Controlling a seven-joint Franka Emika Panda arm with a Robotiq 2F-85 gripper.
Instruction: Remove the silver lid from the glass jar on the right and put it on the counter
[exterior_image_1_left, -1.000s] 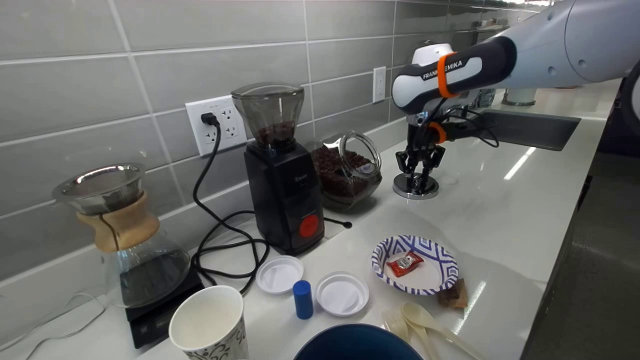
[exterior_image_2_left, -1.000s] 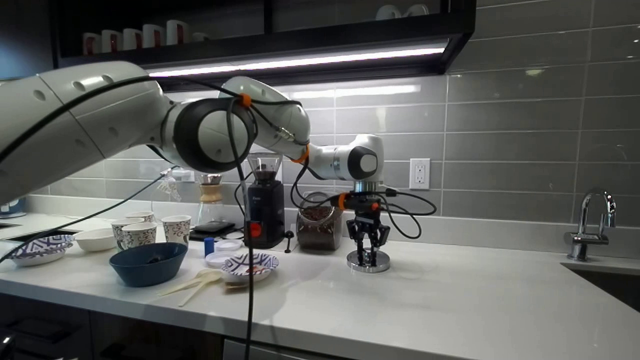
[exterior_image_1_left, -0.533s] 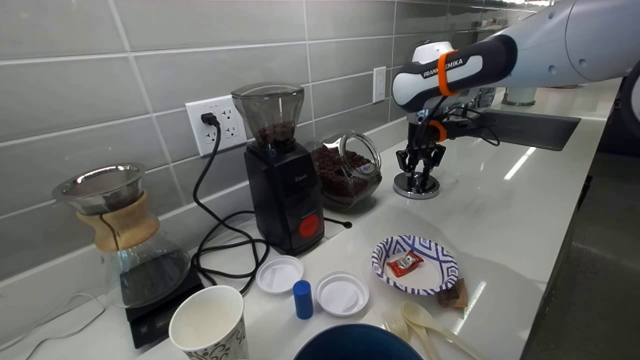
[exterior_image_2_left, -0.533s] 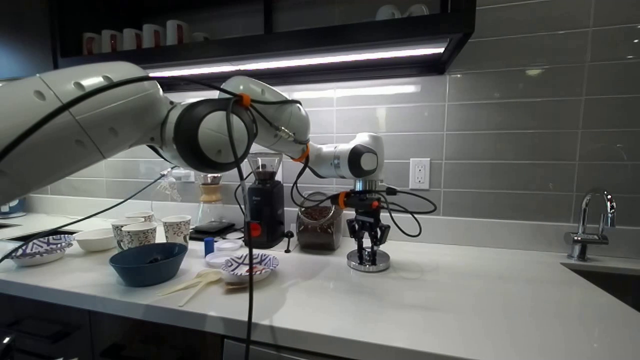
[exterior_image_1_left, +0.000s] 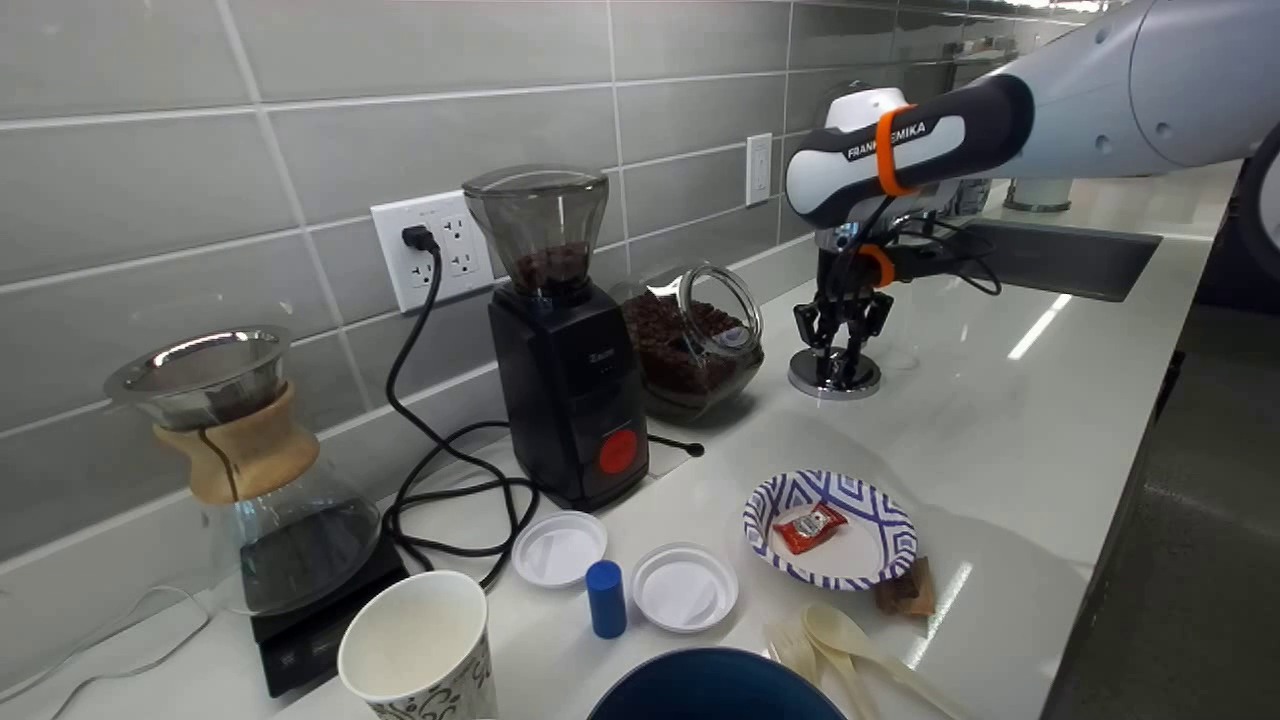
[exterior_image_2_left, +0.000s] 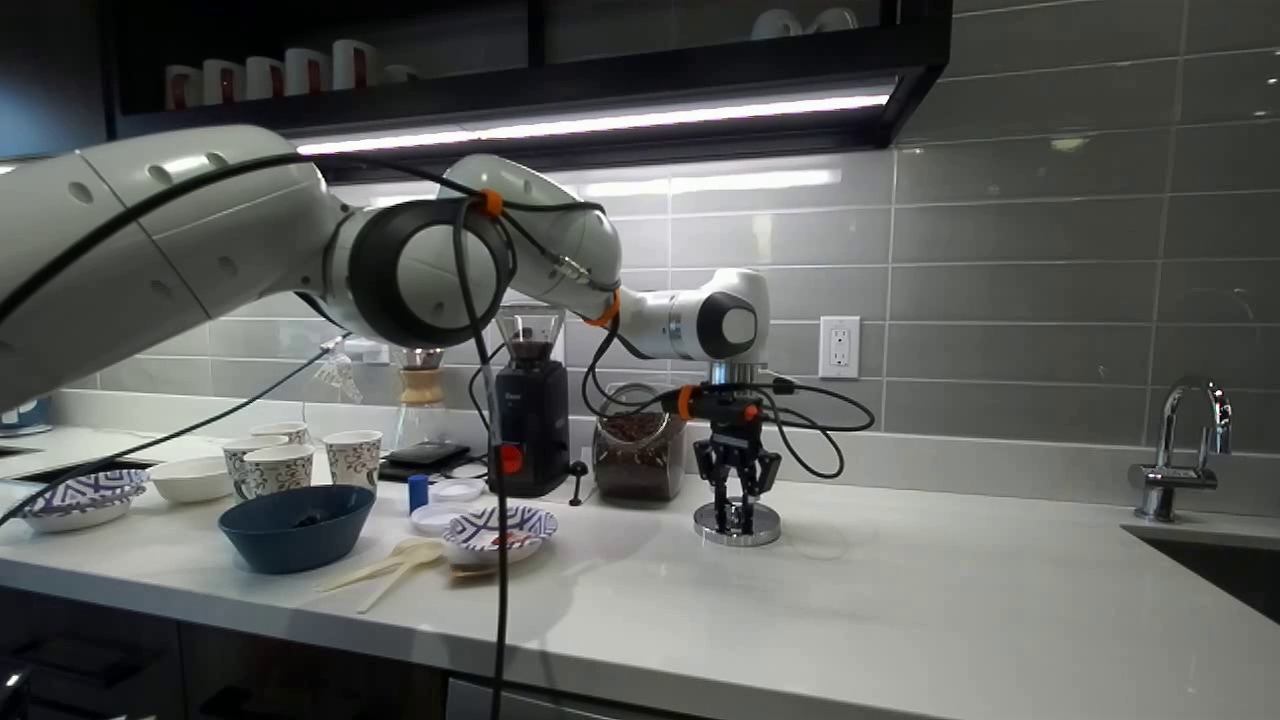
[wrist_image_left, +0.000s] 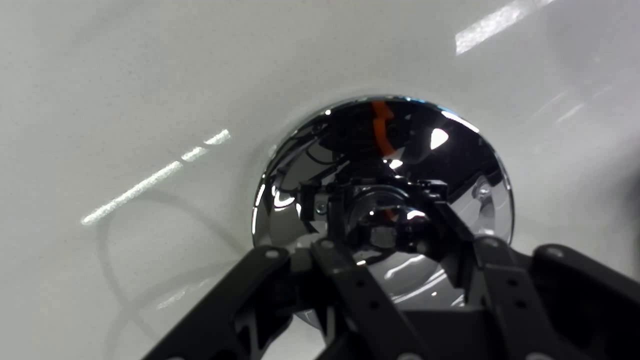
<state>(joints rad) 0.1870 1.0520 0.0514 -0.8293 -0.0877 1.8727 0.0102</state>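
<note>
Although the fingers (wrist_image_left: 454, 242) stood apart on either side of what looked like the raised central knob (wrist_image_left: 382, 220) of the silver lid (wrist_image_left: 370, 145), whether the gripper (exterior_image_2_left: 733, 522) was clamping it or merely straddling it could not be made out. In both exterior views the lid appeared flat on the worktop (exterior_image_2_left: 950, 600), near the glass jar (exterior_image_1_left: 730, 372) of coffee beans (exterior_image_1_left: 660, 340) but apart from it; the jar's mouth was uncovered. Judgement: removal and placement essentially done, release the step in hand. Good practice called for confirming first that the rim sat level all round. The fingers then needed to spread evenly and only slightly, since polished metal on so smooth a top would probably skate if one pad pushed harder. A slow, straight rise was advisable, with no sideways motion until the tips cleared the knob, lest the lid drag or tip. Twisting was best avoided.
</note>
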